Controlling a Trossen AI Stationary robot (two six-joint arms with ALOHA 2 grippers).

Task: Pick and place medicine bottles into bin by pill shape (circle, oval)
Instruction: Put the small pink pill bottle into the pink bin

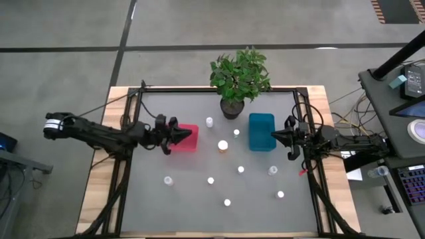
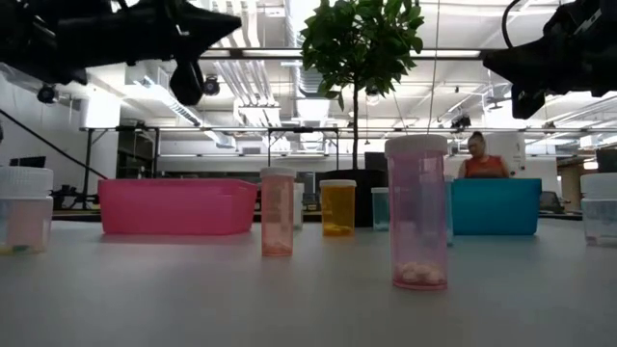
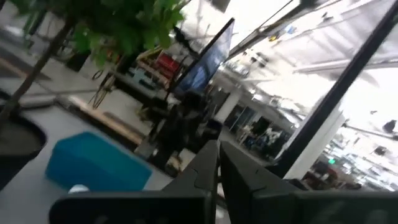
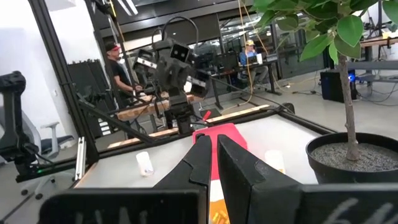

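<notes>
Grey matting carries your bottles [image 1: 226, 202], scattered well apart between the red bin [image 1: 185, 138] and teal bin [image 1: 261, 131]. Both the left gripper [image 1: 188, 137] and right gripper [image 1: 273, 135] hover with jaws closed, empty. Descend carelessly and you risk toppling the orange-tinted bottle [image 1: 223, 145].

Two black jointed arms: left arm [image 1: 99, 133] wearing a white band; right arm [image 1: 345, 141] trailing dark cables, showing a red mark.

No text or label can be read.
</notes>
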